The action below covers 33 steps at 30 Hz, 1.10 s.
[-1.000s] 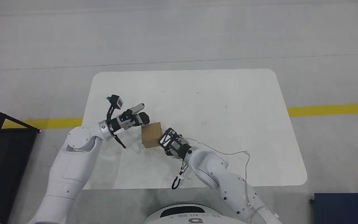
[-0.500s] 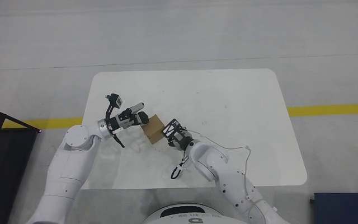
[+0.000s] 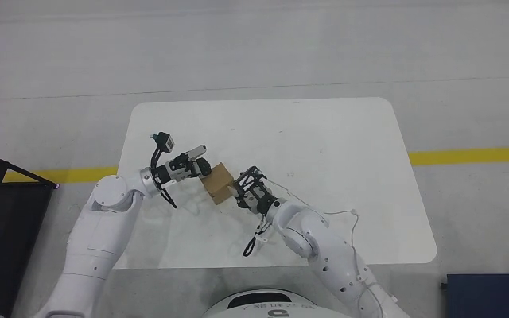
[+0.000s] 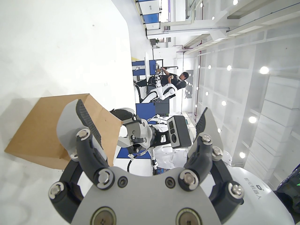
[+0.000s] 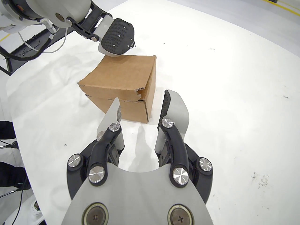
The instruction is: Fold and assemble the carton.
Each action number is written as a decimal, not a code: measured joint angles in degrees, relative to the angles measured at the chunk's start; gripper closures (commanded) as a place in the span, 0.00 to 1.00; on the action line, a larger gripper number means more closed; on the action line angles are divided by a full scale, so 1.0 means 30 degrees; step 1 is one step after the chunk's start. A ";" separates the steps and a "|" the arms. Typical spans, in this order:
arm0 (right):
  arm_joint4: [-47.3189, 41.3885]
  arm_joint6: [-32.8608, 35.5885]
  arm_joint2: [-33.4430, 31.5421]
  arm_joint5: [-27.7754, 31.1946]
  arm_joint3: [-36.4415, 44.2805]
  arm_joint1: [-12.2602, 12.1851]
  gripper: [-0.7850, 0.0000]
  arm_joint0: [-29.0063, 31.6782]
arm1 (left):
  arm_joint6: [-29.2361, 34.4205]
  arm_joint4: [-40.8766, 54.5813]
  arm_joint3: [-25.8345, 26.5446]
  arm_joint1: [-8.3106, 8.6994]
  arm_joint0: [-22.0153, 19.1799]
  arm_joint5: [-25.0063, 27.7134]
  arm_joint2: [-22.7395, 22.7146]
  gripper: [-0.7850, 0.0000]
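A small brown carton (image 3: 217,184) stands on the white table (image 3: 334,151), turned diagonally, its flaps folded shut with a torn seam on the near face (image 5: 121,80). My left gripper (image 3: 199,165) is open; one black finger pad (image 5: 117,36) rests on the carton's far top edge, the other finger (image 4: 206,127) is free in the air. In the left wrist view the carton (image 4: 46,122) lies under that pad, with the gripper (image 4: 140,111) spread wide. My right gripper (image 5: 141,101) is half closed and straddles the carton's near corner, on the side opposite the left gripper (image 3: 242,191).
The table's left edge (image 3: 126,159) is close behind the left arm. A black frame (image 3: 16,175) stands on the floor beyond it. A cable loop (image 3: 253,238) hangs from the right arm over the table's front part.
The carton has turned from square to diagonal and slid slightly away from the robot. The right gripper has moved with it toward the carton's corner. The left gripper has barely shifted.
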State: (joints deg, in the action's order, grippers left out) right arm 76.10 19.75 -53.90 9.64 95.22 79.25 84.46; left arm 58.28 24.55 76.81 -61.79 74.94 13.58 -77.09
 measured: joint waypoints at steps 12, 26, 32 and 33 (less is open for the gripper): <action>-0.0504 0.0158 0.0395 -0.0490 -0.0539 0.0136 0.52 -0.0704 | -0.0069 0.0048 -0.0019 0.0036 0.0014 -0.0049 0.0099 0.00; -0.0418 0.0458 0.0568 -0.0673 -0.0706 0.0119 0.51 -0.0849 | 0.0167 -0.0377 -0.0206 0.0091 -0.0253 -0.0015 0.0341 0.00; -0.0518 0.0400 0.0420 -0.0527 -0.0365 0.0047 0.51 -0.0680 | 0.0179 -0.0410 -0.0343 0.0106 -0.0372 0.0041 0.0412 0.00; -0.0535 0.0390 0.0405 -0.0478 -0.0301 0.0035 0.51 -0.0662 | 0.0193 -0.0406 -0.0364 0.0107 -0.0402 0.0034 0.0437 0.00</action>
State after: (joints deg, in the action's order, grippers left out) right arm 74.49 20.92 -52.68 8.21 94.32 79.36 82.48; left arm 58.85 23.33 75.72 -61.47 73.73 13.68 -75.78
